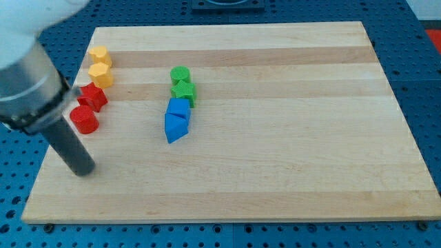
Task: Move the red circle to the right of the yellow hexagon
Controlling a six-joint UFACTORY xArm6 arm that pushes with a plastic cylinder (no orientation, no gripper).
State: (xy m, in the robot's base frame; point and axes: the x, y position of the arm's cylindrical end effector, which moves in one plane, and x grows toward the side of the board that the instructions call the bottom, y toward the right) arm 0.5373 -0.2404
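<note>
You are watching my tip (84,170), a bare end effector clamping nothing, sitting lower left under the red circle (85,120), risking shoving that circle along.

A red star (93,96) sits near the board's (289,172) left edge. A second yellow block (100,56) lies near the top-left corner. Toward the middle, a green circle (180,74) touches a green star (183,91), which touches a blue block (179,107) and a blue triangular block (175,128).
</note>
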